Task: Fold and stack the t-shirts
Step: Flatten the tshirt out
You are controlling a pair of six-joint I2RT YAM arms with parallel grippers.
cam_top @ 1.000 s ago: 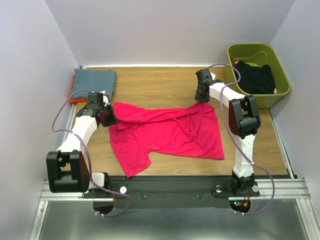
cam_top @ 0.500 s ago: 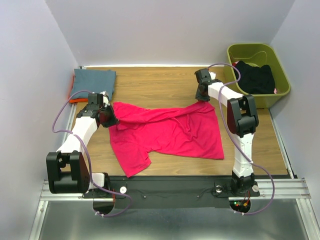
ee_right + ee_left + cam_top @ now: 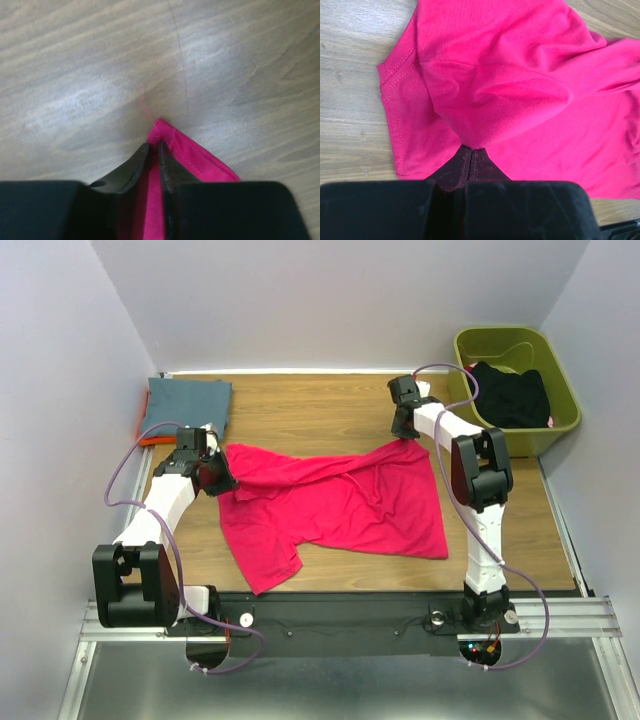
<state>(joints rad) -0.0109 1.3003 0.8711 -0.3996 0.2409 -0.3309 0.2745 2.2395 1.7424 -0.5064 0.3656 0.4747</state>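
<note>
A magenta-pink t-shirt (image 3: 340, 505) lies spread and rumpled across the middle of the wooden table. My left gripper (image 3: 222, 480) is shut on its left edge; in the left wrist view the cloth (image 3: 520, 90) bunches up from the closed gripper (image 3: 471, 152). My right gripper (image 3: 405, 430) pinches the shirt's far right corner (image 3: 172, 137), its jaws closed on the hem at the gripper (image 3: 154, 146). A folded slate blue-grey t-shirt (image 3: 187, 402) lies at the back left on top of an orange one (image 3: 148, 441). A black garment (image 3: 510, 392) sits in the bin.
The olive-green plastic bin (image 3: 560, 380) stands at the back right corner beside the right arm. Grey walls close in the table on the left, back and right. Bare wood (image 3: 320, 410) shows between the pink shirt and the back wall.
The right gripper has closed onto the pink shirt's far right corner and shifted slightly toward the back. The left gripper has kept its hold without moving.
</note>
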